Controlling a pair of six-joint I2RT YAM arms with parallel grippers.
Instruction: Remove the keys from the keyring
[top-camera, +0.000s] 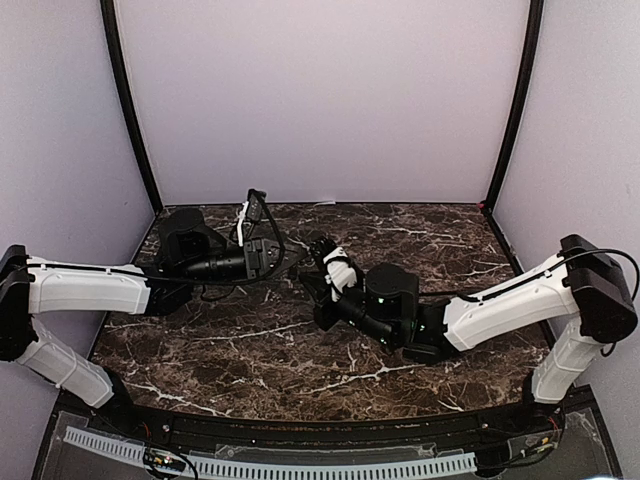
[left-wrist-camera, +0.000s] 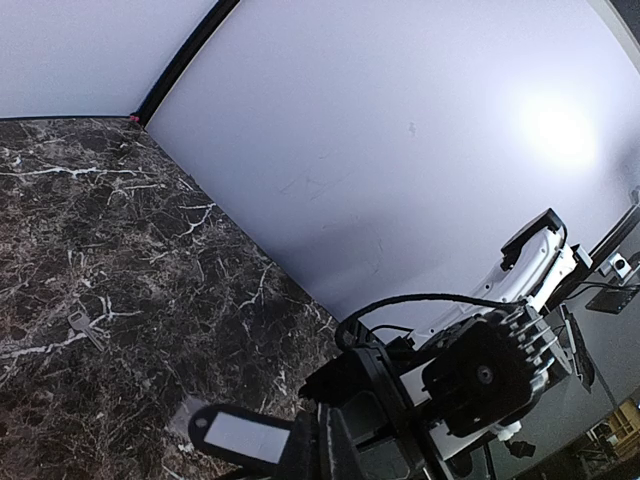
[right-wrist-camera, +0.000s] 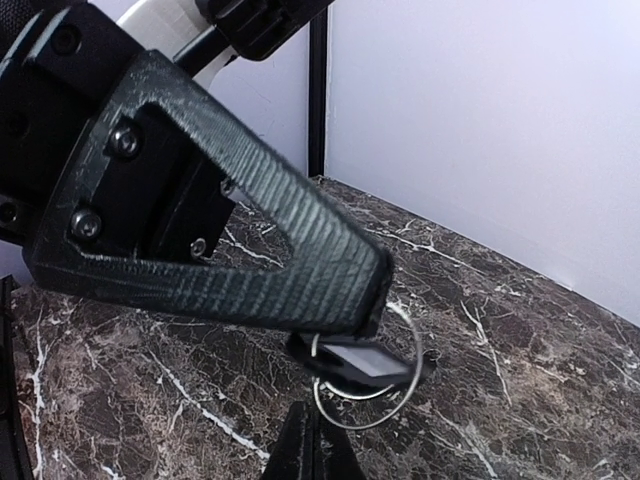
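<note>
Keyring (right-wrist-camera: 352, 427) is held over the worktop (top-camera: 250, 340); one loose key (left-wrist-camera: 85, 328) lies apart.
Top view: left gripper (top-camera: 288, 262) and right gripper (top-camera: 318, 270) are met tip to tip at centre. Left wrist: the loose key is seen flat on the marble; a dark tagged key (left-wrist-camera: 245, 437) sits at the left jaws. Right wrist: left jaws are clenched on the keyring beside the dark tagged key; right jaws are clenched too, but a hold on the wire cannot be told. Risk: the keyring could slip out or be bent by a crooked pull. No containers are seen.
</note>
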